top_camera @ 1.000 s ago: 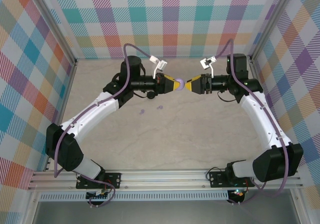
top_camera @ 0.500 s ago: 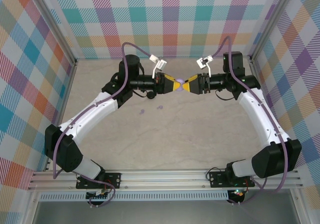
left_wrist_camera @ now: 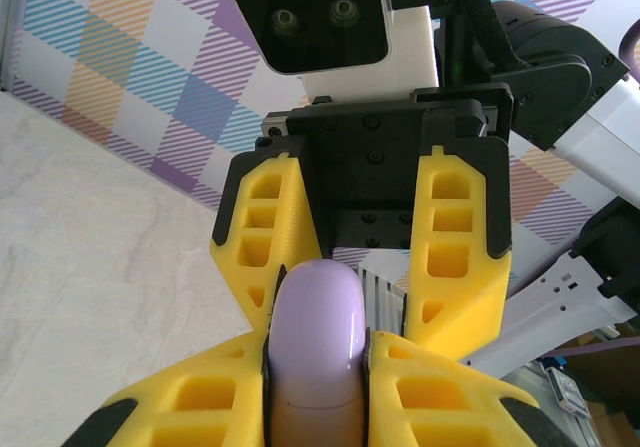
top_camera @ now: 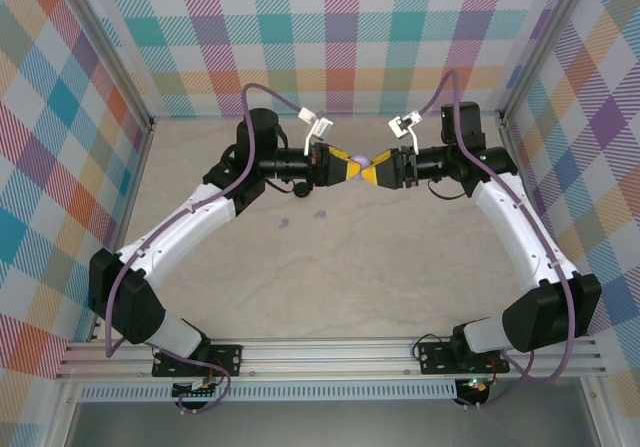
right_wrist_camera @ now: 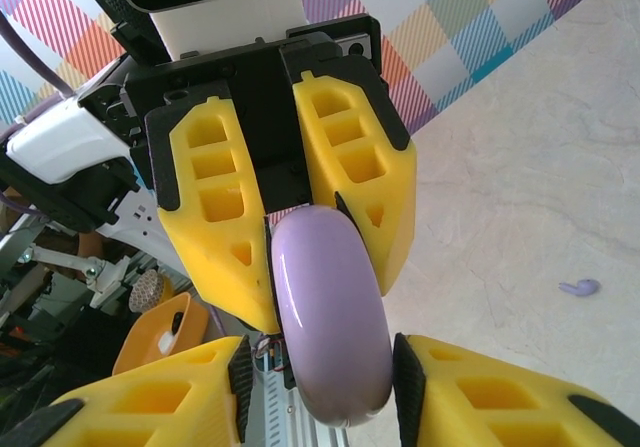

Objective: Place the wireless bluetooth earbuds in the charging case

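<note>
Beige marbled tabletop (top_camera: 400,257), plaid walls (top_camera: 340,37) all around. Up in the air, the left gripper (top_camera: 350,171) is clamped tight on the lilac round plastic charging case (left_wrist_camera: 318,337). The right gripper (top_camera: 374,173) straddles the same case with a gap on 1 side, so it's not gripping yet. 2 tiny lilac stemmed earbuds (top_camera: 320,213) lie loose on the table, well clear of both jaws.

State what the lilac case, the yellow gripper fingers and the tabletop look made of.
The lilac case: smooth glossy plastic, going by its soft highlights. The yellow fingers: matte plastic, probably printed, with open lattice pockets. The tabletop: pale marbled stone look, perhaps laminate.
</note>
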